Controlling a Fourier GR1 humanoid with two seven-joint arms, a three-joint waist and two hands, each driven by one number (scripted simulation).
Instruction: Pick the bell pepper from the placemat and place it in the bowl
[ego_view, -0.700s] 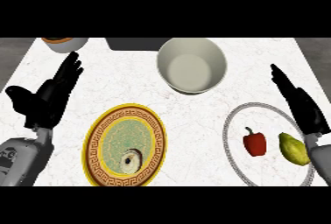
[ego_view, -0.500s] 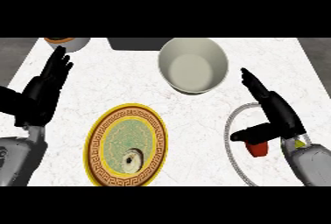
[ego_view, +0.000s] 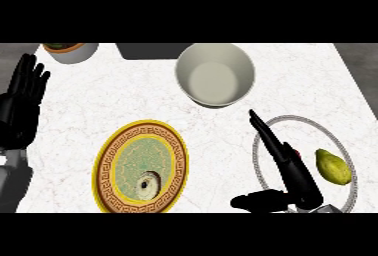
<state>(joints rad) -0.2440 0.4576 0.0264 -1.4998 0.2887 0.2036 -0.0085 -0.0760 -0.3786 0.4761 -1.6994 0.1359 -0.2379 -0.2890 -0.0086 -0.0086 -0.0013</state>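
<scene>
While the right hand (ego_view: 299, 182), fingers straight and thumb apart, covers the left side of the placemat (ego_view: 317, 137), open counter (ego_view: 229, 130) lies between it and the bowl (ego_view: 214, 75). Only a red speck of the bell pepper (ego_view: 296, 152) shows on the placemat.

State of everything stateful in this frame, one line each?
right hand: open, fingers straight, over the pepper.
left hand: open, resting at left edge.
bell pepper: on placemat, mostly hidden under right hand.
yellow-green fruit: lying on placemat, untouched.
bowl: upright, empty.
patterned plate: flat, one small item on it.
</scene>
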